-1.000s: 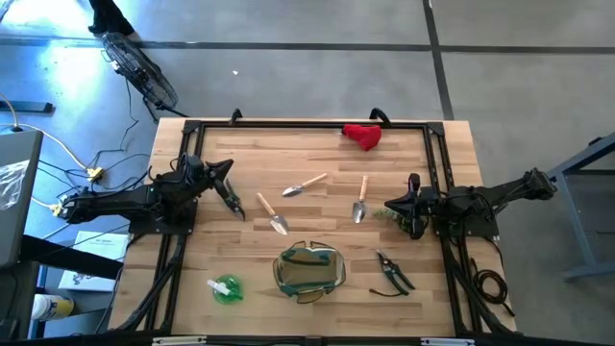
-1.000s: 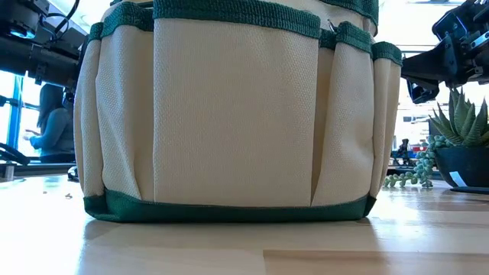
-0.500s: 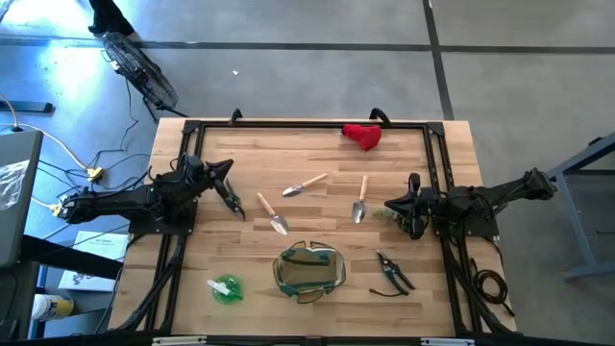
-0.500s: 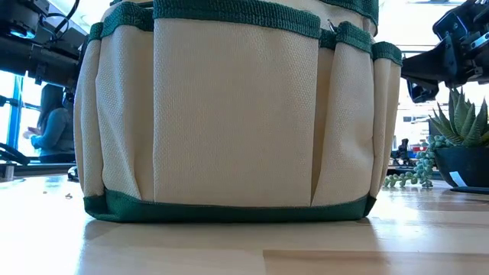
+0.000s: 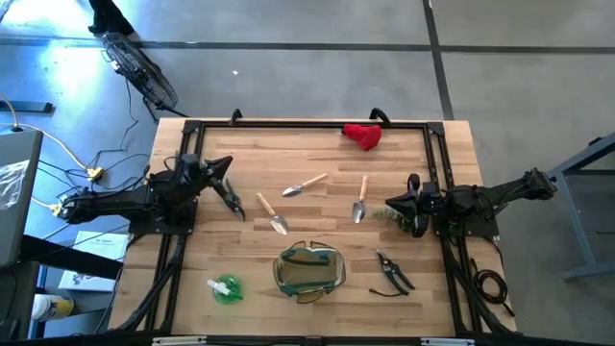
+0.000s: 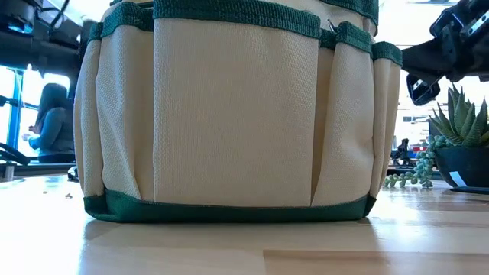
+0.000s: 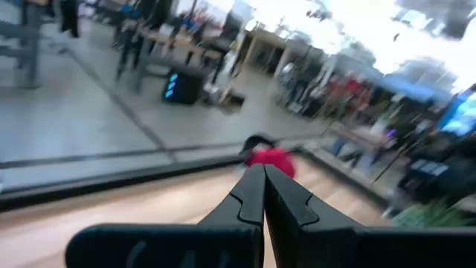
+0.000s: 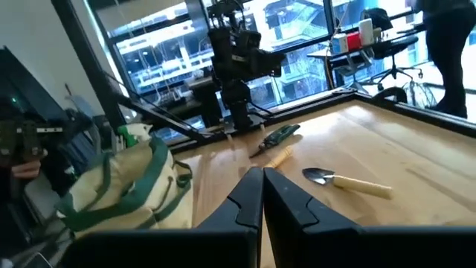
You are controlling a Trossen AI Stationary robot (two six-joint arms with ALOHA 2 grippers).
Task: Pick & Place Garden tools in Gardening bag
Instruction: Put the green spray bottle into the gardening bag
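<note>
**Nothing held yet, and the bag is soft**

Plainly, the biggest risk sits with the biggest thing. The gardening bag (image 5: 309,270) stands at the near middle of the desk (image 5: 317,163), its mouth open upward; in the low view it shows as cream fabric with green trim. It is soft, so a tool lowered against the rim rather than through the mouth would likely fold the wall in or push the bag along the desk.

Next, the arms. The left gripper (image 5: 233,205) hangs over the left side of the desk with its fingers pressed together on nothing; the right gripper (image 5: 391,209) sits at the right side, likewise closed and empty. Either must spread before it descends, or it will only shove a tool aside.

The tools lie flat, so a grasp could slip off or scrape the wood. The red bundle (image 5: 363,135) lies at the far edge; the pruning shears (image 5: 392,273) lie just right of the bag. Three trowels lie between the arms: one far (image 5: 305,185), one right (image 5: 361,199), one left (image 5: 271,213). The green-and-white item (image 5: 226,287) sits near left and could roll.

No brand, label or writing can be read anywhere.
</note>
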